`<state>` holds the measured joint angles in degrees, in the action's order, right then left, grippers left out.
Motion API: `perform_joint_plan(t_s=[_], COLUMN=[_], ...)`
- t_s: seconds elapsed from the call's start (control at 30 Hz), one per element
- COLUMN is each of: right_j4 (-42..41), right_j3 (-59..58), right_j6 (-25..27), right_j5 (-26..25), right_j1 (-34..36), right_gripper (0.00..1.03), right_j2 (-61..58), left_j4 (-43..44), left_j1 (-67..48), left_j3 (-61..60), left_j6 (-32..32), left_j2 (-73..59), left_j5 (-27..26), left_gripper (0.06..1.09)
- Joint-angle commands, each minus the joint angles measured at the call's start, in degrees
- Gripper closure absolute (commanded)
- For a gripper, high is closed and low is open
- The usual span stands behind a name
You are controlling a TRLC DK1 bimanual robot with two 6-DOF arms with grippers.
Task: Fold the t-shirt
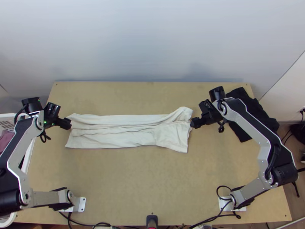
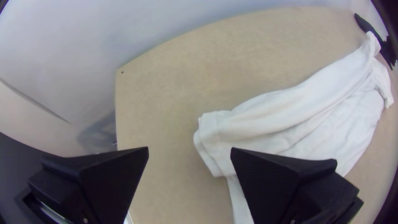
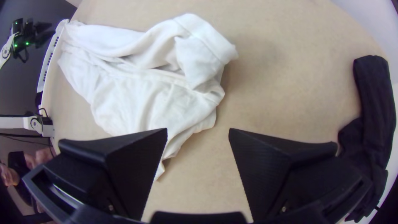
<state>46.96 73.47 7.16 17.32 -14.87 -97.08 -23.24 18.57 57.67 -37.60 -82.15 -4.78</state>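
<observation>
The light wooden worktop stands against a pale, smooth wall that rises behind its far edge. A white basket with slotted sides sits at the left edge of the top view, beside the worktop, with a dusky pink cloth inside. By the far right corner a black garment lies in a loose, rumpled heap and reaches over the side edge. Dark cables run along the near edge, between the two arms' bases.

The off-white t-shirt lies across the middle of the worktop, toward the far side, gathered into a long strip from left to right. Creases and layered folds run along its length; the right end is wider and more rumpled, with its far corner turned over.

The left gripper is at the strip's left end. In the left wrist view its fingers are spread wide, with bare worktop and part of the shirt's end seen through the gap. The right gripper is just beside the right end. Its fingers are also well apart, with worktop and a drooping corner of the shirt seen between them.
</observation>
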Motion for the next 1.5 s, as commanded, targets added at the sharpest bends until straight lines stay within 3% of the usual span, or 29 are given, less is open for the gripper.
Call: perform_joint_plan(t_s=[0.0,0.17,0.3,0.83,1.1,1.37,1.47], right_j4=[-0.8,-3.7,-7.8,-9.8,-11.6,-12.5,-14.2], right_j3=[0.7,0.0,0.9,3.3,1.7,1.2,0.5], right_j6=[0.1,-0.3,-0.6,-1.7,-1.7,-1.7,-1.6], right_j5=[-0.1,-0.1,-0.1,-3.0,-3.4,-3.4,-3.4], right_j1=[-0.1,-0.2,-0.3,-1.6,-1.6,-1.6,-1.6], right_gripper=[0.33,0.34,0.42,0.43,0.66,0.68,0.85], right_j2=[-1.5,-4.8,-8.3,-13.4,-13.0,-13.9,-13.9], left_j4=[-5.1,-10.0,-12.0,-13.1,-12.5,-12.4,-12.3], left_j1=[2.0,3.2,3.9,3.4,3.3,4.2,4.3], left_j3=[-1.1,-3.8,-5.6,-9.0,-9.8,-10.7,-10.8], left_j6=[-4.5,-7.6,-8.6,-9.3,-10.5,-11.3,-11.5], left_j2=[5.7,11.1,14.2,18.6,17.5,17.6,17.6], left_j5=[0.2,-1.3,-1.4,-1.3,-1.4,-1.3,-1.4], left_gripper=[0.11,0.11,0.11,0.11,0.11,0.11,0.11])
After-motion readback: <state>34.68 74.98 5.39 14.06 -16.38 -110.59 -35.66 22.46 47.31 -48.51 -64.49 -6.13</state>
